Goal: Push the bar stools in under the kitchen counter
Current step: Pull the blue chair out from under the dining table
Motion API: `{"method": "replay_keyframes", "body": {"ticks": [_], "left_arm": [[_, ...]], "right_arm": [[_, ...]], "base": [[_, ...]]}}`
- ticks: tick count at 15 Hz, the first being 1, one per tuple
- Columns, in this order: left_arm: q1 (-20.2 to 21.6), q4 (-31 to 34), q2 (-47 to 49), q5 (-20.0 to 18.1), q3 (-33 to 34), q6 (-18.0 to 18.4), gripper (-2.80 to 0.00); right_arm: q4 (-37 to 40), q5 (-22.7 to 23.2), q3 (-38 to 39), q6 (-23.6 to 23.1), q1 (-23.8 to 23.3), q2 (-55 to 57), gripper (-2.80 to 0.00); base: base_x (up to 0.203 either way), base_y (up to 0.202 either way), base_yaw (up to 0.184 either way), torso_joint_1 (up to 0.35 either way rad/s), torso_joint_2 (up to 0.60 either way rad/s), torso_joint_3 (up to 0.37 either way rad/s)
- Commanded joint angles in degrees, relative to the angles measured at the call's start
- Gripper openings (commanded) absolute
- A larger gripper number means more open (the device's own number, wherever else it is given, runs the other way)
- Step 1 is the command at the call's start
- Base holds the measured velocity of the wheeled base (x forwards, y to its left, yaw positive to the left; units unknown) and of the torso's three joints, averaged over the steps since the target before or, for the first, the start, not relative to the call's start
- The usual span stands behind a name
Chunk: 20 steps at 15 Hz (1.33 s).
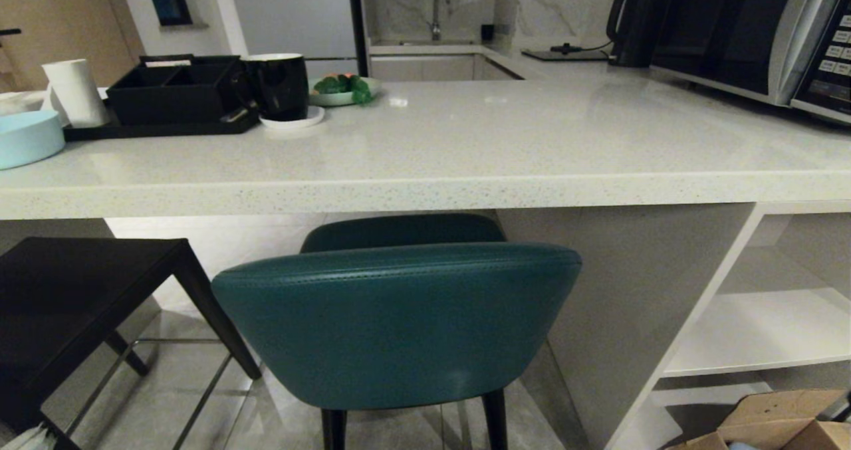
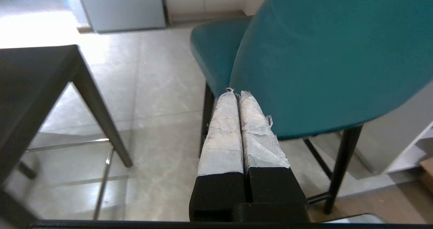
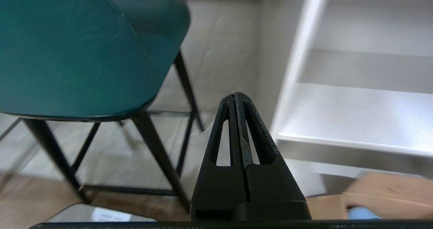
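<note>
The teal stool (image 1: 399,324) stands straight ahead of the robot with its curved back facing the camera and its seat just starting to pass under the front edge of the worktop (image 1: 425,194), so the push it needs runs forward, away from the robot and square to that long edge. The dark grey stool (image 1: 73,304) sits to the robot's left, near the teal one but apart from it, and also mostly out from under the slab. Neither arm shows in the head view. In its wrist view the left gripper (image 2: 236,93) has its taped jaws pressed together with nothing between them, and its tips lie just at the lower left side of the teal back; whether they touch it I cannot tell. The right gripper (image 3: 235,94), jaws likewise together and empty, sits beside the stool's right side, nearer the white shelves (image 3: 355,110) and clear of the leather. The left arm looks nearer to contact. The microwave (image 1: 751,31) has keypad buttons, but no writing is legible.
</note>
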Motion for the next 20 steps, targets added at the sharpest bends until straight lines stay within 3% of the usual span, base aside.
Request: {"method": "replay_keyframes", "body": {"ticks": [1, 3, 6, 8, 13, 20], "left_arm": [[-0.1, -8.0, 15.5, -0.4, 0.8, -0.5, -2.8], [-0.1, -20.1, 28.0, -0.8, 2.0, -1.3, -2.8], [-2.4, -33.8, 37.9, -1.2, 3.5, -1.7, -2.8], [-5.6, -34.7, 39.5, -1.3, 4.5, -1.9, -2.8], [-7.1, -36.6, 44.3, -1.2, 3.7, -2.0, -2.8], [-7.5, -39.2, 52.6, -1.1, -4.1, -1.9, -2.8]], "right_arm": [[-10.0, 1.0, 0.2, 0.1, 1.4, 19.6, -2.8], [-24.5, 1.4, 0.9, 0.3, 3.9, 34.9, -2.8], [-45.7, -2.8, 1.6, 1.5, 11.0, 53.2, -2.8], [-53.6, -6.7, 1.5, 5.1, 19.0, 59.5, -2.8], [-70.6, -10.2, -2.0, 7.9, 23.1, 73.2, -2.8], [-72.8, -12.0, -6.6, 8.0, 24.6, 78.1, -2.8]], "base": [[0.0, 0.0, 0.0, 0.0, 0.0, 0.0], [0.0, 0.0, 0.0, 0.0, 0.0, 0.0], [0.0, 0.0, 0.0, 0.0, 0.0, 0.0], [0.0, 0.0, 0.0, 0.0, 0.0, 0.0], [0.0, 0.0, 0.0, 0.0, 0.0, 0.0], [0.0, 0.0, 0.0, 0.0, 0.0, 0.0]]}}
